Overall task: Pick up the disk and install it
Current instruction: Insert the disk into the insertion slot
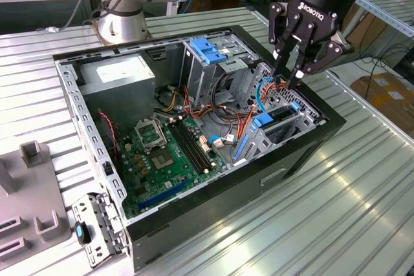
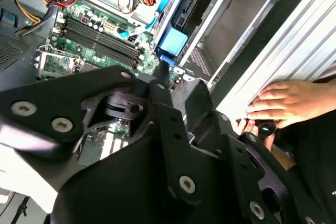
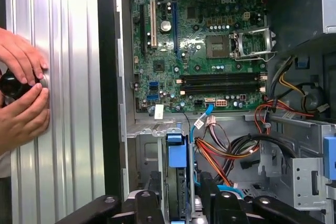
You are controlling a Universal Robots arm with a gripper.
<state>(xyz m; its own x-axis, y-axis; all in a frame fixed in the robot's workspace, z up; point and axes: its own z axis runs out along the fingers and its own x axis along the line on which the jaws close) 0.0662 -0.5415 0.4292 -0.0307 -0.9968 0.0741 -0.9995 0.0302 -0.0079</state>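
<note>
The disk (image 1: 279, 118) stands on edge in a bay at the open computer case's (image 1: 194, 231) end, toward the exterior view's right. Its blue carrier rail (image 1: 263, 121) faces the motherboard. In the first wrist view the disk (image 3: 177, 174) runs between the two black fingers (image 3: 148, 205), its blue tab uppermost. The blue rail (image 2: 173, 40) also appears in the second wrist view. My gripper (image 1: 288, 79) hangs just above the disk, open, with nothing held between its fingers.
A tall grey cage with a blue handle (image 1: 210, 50) and a large grey box (image 1: 119, 79) stand inside the case. The green motherboard (image 1: 162, 153) and loose cables (image 1: 220, 108) lie below. A person's hands (image 3: 21, 93) rest on the ribbed table beside the case.
</note>
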